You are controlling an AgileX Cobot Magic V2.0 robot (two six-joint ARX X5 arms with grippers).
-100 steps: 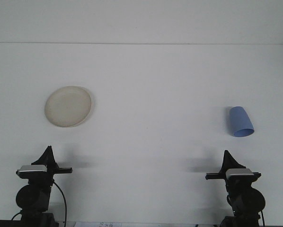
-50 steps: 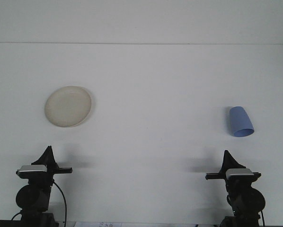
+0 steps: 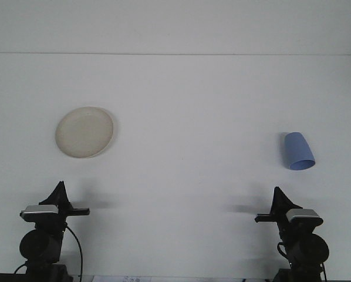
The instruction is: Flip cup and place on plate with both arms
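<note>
A blue cup [image 3: 298, 151] lies on its side on the white table at the right, its mouth facing toward me. A cream plate [image 3: 84, 132] rests flat on the table at the left, with nothing on it. My left gripper [image 3: 59, 191] sits low near the front left edge, well short of the plate. My right gripper [image 3: 277, 196] sits low at the front right, a little short and left of the cup. Both point away from me and hold nothing.
The white table [image 3: 187, 117] runs back to a far edge against a pale wall. The arm bases with their cables occupy the two bottom corners.
The right gripper has shifted slightly, its tip now a bit further left and its body turned a little. The left arm, cup and plate have not moved.
</note>
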